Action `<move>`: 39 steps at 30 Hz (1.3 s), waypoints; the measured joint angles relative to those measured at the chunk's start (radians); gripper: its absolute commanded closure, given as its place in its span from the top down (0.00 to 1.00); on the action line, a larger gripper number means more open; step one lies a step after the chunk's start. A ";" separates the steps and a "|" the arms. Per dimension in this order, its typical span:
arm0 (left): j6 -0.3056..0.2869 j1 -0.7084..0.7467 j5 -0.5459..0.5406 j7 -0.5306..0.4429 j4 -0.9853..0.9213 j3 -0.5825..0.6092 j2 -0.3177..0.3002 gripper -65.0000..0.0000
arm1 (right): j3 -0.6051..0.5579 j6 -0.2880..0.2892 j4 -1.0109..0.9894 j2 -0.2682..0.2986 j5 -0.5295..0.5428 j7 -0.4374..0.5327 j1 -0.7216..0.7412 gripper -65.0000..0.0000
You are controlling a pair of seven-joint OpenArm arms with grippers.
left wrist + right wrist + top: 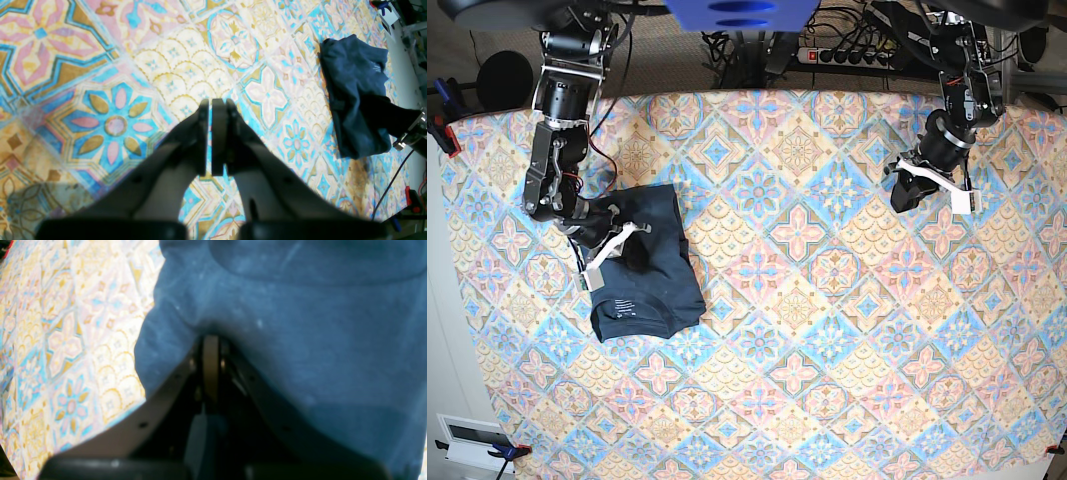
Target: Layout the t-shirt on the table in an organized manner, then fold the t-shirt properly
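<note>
The right gripper (632,247) was above the t-shirt (647,265), and its wrist view showed the jaws pressed together with navy cloth lying below the tips (210,340); no fabric seemed caught there, though the blur left that hard to confirm. The shirt lay folded into a compact, roughly rectangular bundle on the side of the table (827,330) that sits left in the base view, near that edge and just in front of the right arm's base. Its collar end pointed toward the near edge in the overhead picture, with a faint pale label mark visible there.

Over on the other side, the left gripper (905,193) hung above bare patterned cloth, well apart from the garment. Its wrist camera showed the two dark fingers (203,136) drawn together, only a thin sliver between them, nothing gripped. In that same view the shirt (353,96) sat far across the tiles, with the right arm's dark gripper hovering above it.
</note>
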 measured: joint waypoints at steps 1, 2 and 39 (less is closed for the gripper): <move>0.000 0.000 0.000 0.000 0.000 0.000 0.000 0.00 | 0.000 -0.001 0.015 0.000 -0.002 -0.015 -0.005 0.00; 0.000 0.000 0.000 0.000 0.000 0.000 0.000 0.00 | 0.000 -0.001 0.034 0.000 -0.004 -0.037 -0.008 0.00; -0.003 0.027 -0.004 0.000 0.006 -0.001 -0.003 0.00 | 0.102 0.004 0.554 -0.031 0.011 -0.262 -0.225 0.00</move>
